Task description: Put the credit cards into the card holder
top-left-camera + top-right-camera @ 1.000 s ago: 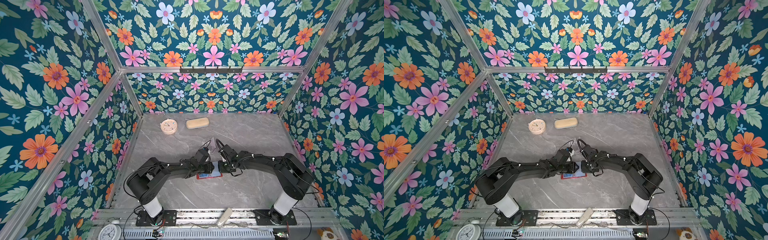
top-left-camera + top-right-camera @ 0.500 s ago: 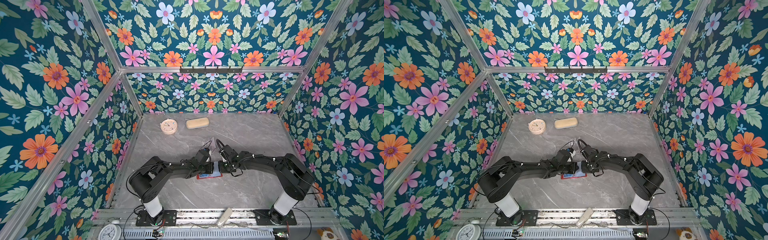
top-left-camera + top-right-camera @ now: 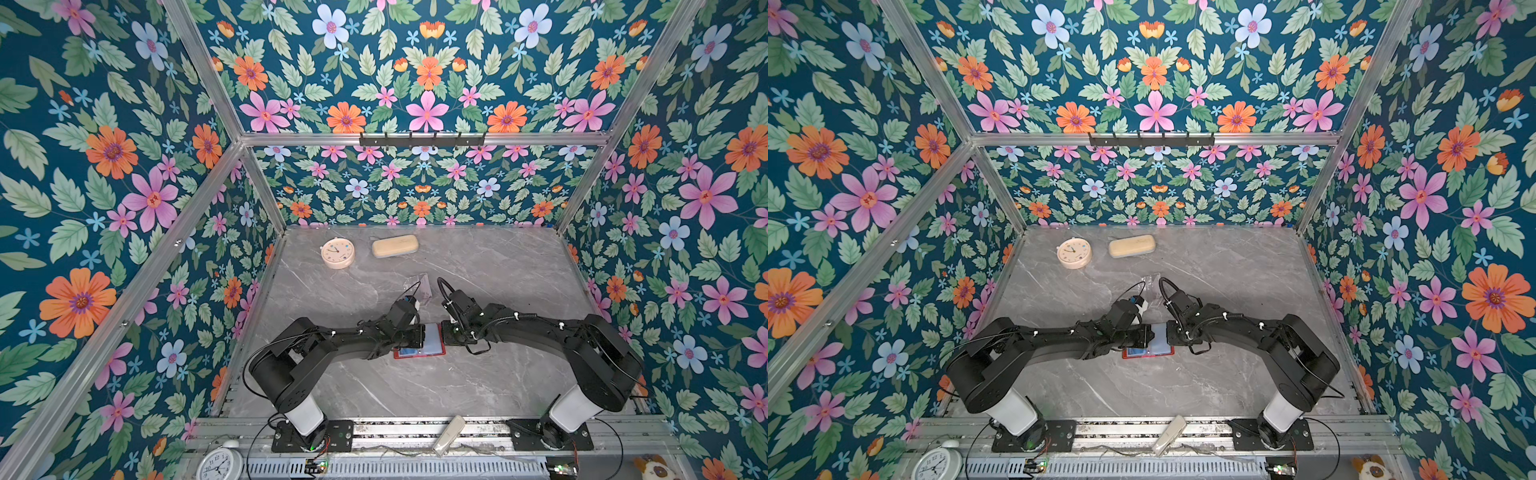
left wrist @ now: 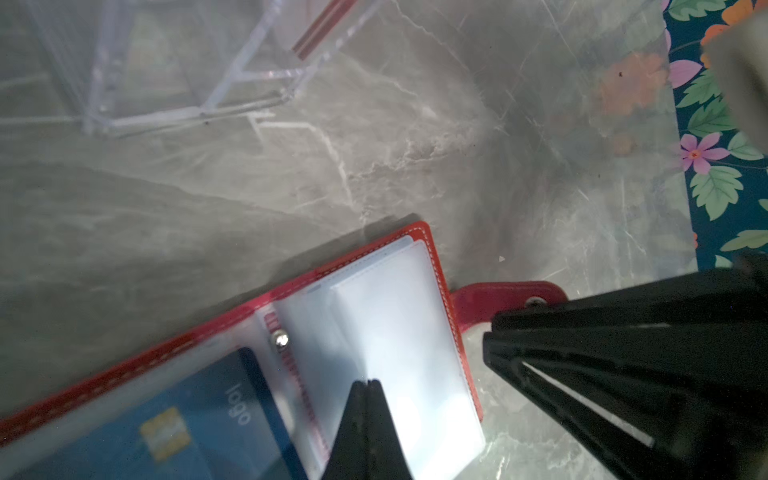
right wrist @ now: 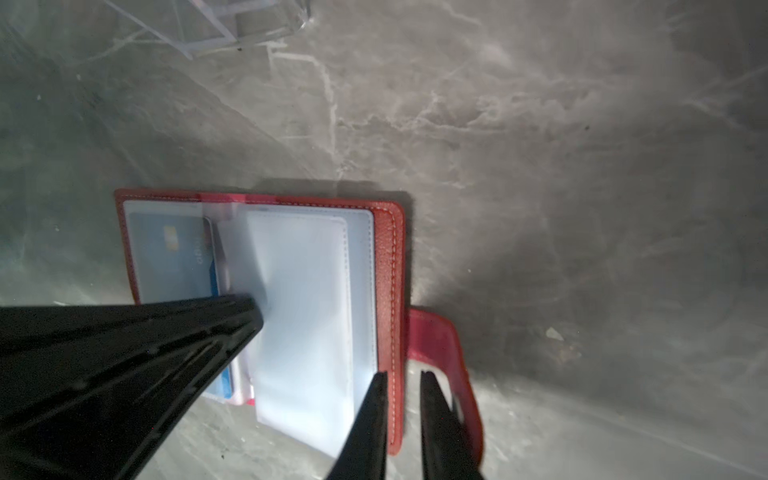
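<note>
The red card holder [image 3: 419, 353] lies open on the grey table between both arms, its clear sleeves fanned up. A blue credit card [image 4: 199, 407] with white letters sits inside a sleeve on one side, also seen in the right wrist view [image 5: 174, 253]. My left gripper [image 4: 368, 382] is shut, its tips pinched at the edge of a raised clear sleeve [image 4: 399, 332]. My right gripper [image 5: 403, 374] is slightly open at the holder's red cover [image 5: 388, 270] beside the snap tab [image 5: 440, 345]. A red card edge [image 4: 322, 27] shows in a clear stand [image 4: 174, 66].
The clear stand [image 3: 424, 286] is just behind the grippers. A round pink clock [image 3: 337, 252] and a beige case [image 3: 395, 246] lie near the back wall. A white remote [image 3: 449, 434] and an alarm clock [image 3: 219, 465] rest at the front rail.
My left gripper has closed at the sleeve's edge. Both arms have stayed almost where they were over the holder.
</note>
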Robot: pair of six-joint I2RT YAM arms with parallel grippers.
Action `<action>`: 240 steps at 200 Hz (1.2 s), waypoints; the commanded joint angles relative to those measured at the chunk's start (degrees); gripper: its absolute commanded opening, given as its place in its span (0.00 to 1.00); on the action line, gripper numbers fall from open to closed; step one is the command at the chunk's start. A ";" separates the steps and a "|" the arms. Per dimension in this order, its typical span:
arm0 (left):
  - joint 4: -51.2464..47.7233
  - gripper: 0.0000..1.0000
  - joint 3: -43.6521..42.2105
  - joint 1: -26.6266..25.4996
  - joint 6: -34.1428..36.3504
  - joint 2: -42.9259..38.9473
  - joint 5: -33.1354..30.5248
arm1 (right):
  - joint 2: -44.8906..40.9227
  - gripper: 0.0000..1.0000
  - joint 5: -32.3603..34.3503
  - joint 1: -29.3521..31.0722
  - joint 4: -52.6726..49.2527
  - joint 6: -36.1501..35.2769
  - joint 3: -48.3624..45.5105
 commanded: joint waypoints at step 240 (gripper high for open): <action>-0.99 0.45 -6.43 -0.04 2.08 -14.01 -11.77 | 4.64 0.35 -9.47 1.68 3.45 -3.45 5.13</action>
